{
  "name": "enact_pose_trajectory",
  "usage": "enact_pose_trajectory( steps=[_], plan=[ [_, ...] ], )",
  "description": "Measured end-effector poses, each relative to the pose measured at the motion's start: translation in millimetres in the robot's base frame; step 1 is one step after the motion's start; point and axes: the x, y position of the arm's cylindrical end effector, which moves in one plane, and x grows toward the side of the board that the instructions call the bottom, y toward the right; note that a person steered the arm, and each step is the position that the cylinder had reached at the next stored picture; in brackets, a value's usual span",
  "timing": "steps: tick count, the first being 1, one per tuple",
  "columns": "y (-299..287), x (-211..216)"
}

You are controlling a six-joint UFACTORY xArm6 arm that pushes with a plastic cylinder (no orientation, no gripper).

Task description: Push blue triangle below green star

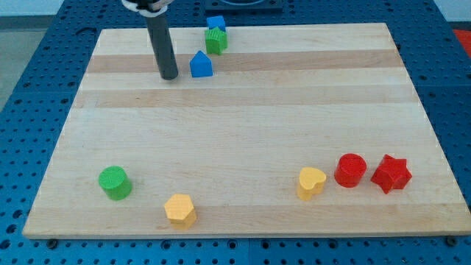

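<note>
Tip beside the blue triangle near the tabletop's far edge

My tip [169,75] has no fingers to close; it stands just left of the small blue triangular plastic block [201,65], apparently not touching. Beyond, the green star-shaped plastic block [215,41] sits up-right, nearly above it.

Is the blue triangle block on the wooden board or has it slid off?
On. The blue triangle sits on the wooden board near the view's top, just right of my tip.
</note>
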Motion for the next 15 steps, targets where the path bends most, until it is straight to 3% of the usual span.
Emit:
enact_pose_trajectory(
  steps=[3,6,10,12,15],
  plan=[
    [48.7,-25.2],
    [42.4,-10.2],
    [74.2,-21.0],
    [75.1,2.8],
    [95.0,-20.2]
  ],
)
